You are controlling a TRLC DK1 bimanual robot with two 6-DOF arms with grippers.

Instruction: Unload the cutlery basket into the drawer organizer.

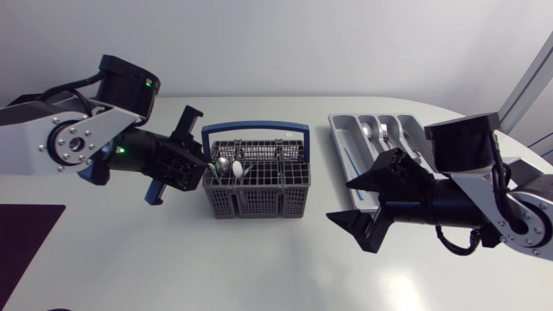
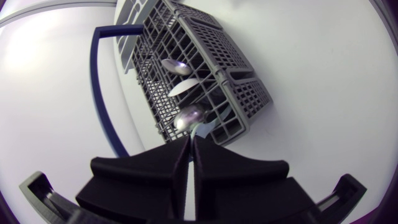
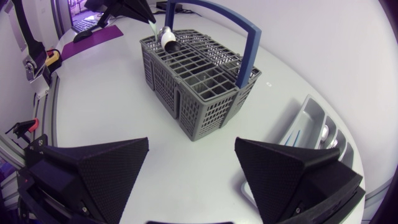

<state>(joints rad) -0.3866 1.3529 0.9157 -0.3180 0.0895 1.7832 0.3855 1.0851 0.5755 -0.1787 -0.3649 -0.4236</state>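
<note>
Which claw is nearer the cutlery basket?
Left. The left claw is at the basket's end, shut on a thin pale green utensil; the right claw hangs open by the organizer, clear of the basket.

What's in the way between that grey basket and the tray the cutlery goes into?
Only bare table lies between the basket and the organizer. The right gripper, open, hangs over the organizer's near end, though, covering part of it.

Grey lattice basket (image 1: pixel 256 200) with blue handle (image 1: pixel 256 128); silver and white cutlery (image 2: pixel 189 117) inside. Right of basket, pale grey organizer (image 1: pixel 339 134). Flanking basket, matte black left gripper (image 1: pixel 204 166) and right gripper (image 1: pixel 341 200). Under basket, white table (image 1: pixel 259 268).
</note>
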